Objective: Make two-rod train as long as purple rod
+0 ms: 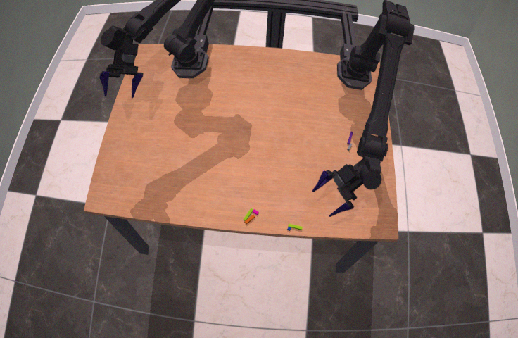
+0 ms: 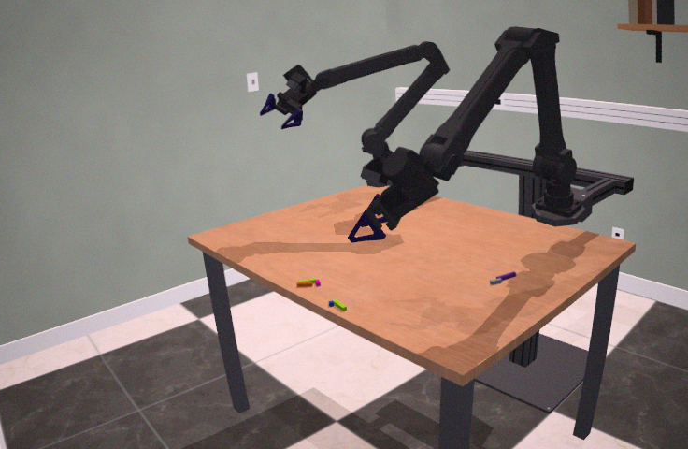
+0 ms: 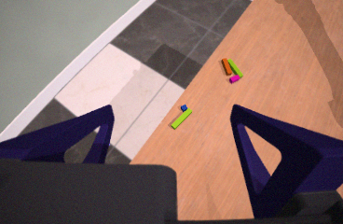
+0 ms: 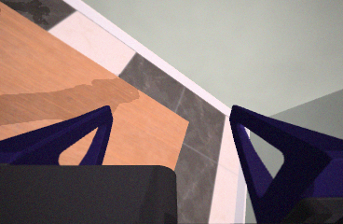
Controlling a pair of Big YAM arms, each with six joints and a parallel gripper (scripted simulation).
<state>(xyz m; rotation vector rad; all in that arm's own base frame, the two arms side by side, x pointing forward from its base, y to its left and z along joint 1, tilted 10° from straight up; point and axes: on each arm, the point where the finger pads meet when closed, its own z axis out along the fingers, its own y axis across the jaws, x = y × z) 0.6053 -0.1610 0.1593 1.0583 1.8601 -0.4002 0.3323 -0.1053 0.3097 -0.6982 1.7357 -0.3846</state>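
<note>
The purple rod [image 1: 350, 137] lies flat near the table's right edge, with a short grey rod [image 1: 349, 146] at its near end; both also show in the exterior view, purple [image 2: 506, 275] and grey [image 2: 494, 282]. Near the front edge a lime rod [image 1: 295, 227] lies with a blue rod [image 1: 288, 228] at one end. To their left a second lime rod [image 1: 248, 215], an orange rod [image 1: 249, 218] and a magenta rod [image 1: 255, 212] lie together. My left gripper [image 1: 321, 203] is open and empty above the table, right of these rods. My right gripper [image 1: 119, 94] is open and empty, high over the far left corner.
The left wrist view shows the lime rod [image 3: 182, 118], the blue rod [image 3: 184, 107], and the orange [image 3: 226, 66], lime [image 3: 235, 68] and magenta [image 3: 234, 78] group close to the table edge. Both arm bases stand at the back of the table.
</note>
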